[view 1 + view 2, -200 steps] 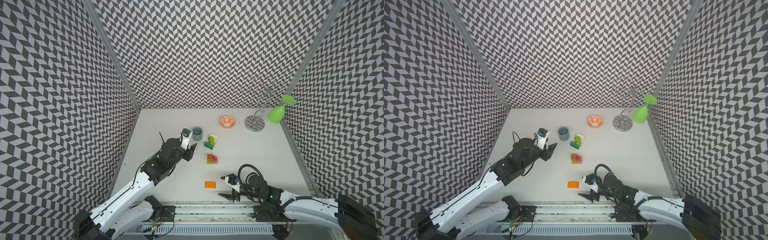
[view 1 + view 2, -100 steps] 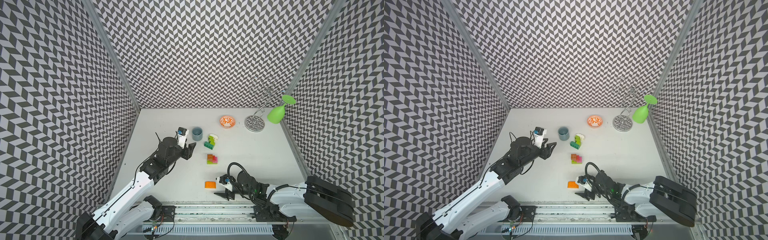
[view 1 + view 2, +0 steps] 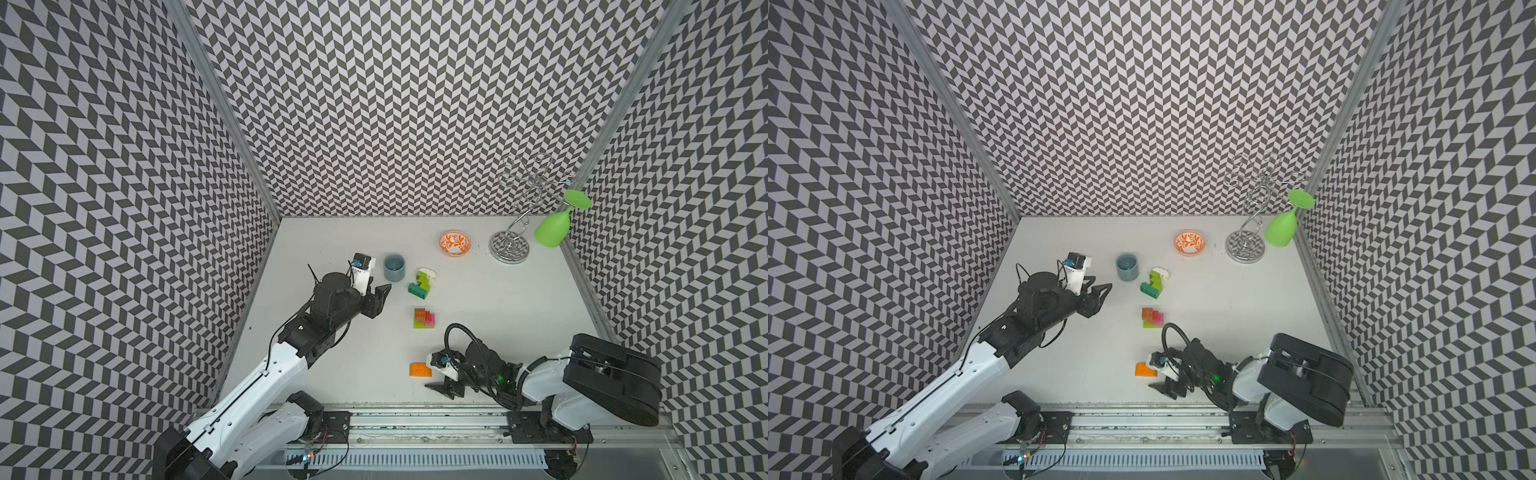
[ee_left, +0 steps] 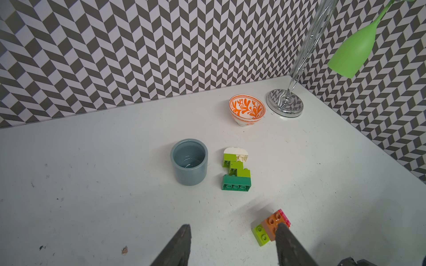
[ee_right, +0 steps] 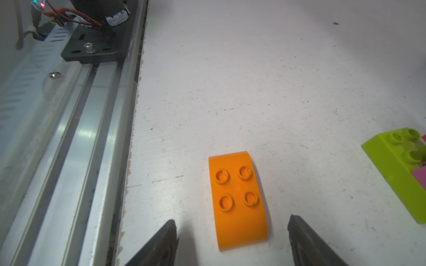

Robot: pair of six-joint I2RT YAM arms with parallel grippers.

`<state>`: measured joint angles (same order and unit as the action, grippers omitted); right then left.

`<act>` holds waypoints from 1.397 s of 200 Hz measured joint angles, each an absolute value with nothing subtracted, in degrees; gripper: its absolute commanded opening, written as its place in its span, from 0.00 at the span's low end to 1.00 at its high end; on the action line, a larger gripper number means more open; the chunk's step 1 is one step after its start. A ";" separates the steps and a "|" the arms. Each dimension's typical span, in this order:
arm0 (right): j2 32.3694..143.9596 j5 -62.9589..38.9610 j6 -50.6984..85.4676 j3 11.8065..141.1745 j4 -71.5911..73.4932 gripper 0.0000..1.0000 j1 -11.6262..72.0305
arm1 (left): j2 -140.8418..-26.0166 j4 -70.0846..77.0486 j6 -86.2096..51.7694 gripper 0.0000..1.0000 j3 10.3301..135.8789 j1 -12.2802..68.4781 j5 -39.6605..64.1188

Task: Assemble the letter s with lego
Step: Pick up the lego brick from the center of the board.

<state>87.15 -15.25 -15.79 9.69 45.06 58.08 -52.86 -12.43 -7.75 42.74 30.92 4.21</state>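
As right end effector (image 5: 232,218) gapes empty, orange brick (image 5: 237,200) studs-up, long axis toward it.

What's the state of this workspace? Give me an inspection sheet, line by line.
Surface: white tabletop, scuffed and speckled.
Job's things: dark green, lime and white brick stack; orange, pink and lime brick cluster; orange curved four-stud brick, loose near the front edge.
Clutter: grey-blue ceramic cup, upright; orange-patterned bowl; chrome stemware rack with a lime green plastic goblet hanging inverted.
Grippers: left tool open, empty; right tool open, straddling the orange brick's end, not gripping.
Cables: black cable loop over the right wrist; thin black cable on the left arm; no snag seen.
Surroundings: grey-white chevron walls; aluminium rail along the front.
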 measured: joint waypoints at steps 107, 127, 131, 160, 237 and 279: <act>88.47 -15.88 -17.06 10.07 45.93 0.57 57.56 | -52.86 -12.03 -8.47 0.59 42.52 30.22 5.54; 89.17 -16.14 -17.37 10.57 46.00 0.56 57.56 | -52.86 -12.03 -8.51 0.59 42.52 29.95 5.78; 89.32 -16.23 -17.45 10.70 46.04 0.55 57.56 | -52.86 -12.03 -8.51 0.59 42.52 29.95 5.80; 90.24 -16.51 -17.93 11.40 46.30 0.51 57.56 | -52.86 -12.01 -8.54 0.59 42.44 29.80 5.91; 89.19 -15.90 -17.98 11.35 45.01 0.52 57.56 | -52.86 -11.99 -8.67 0.59 42.19 28.91 6.35; 88.82 -15.59 -17.67 11.18 44.71 0.47 57.56 | -52.86 -11.99 -8.69 0.59 42.19 28.84 6.52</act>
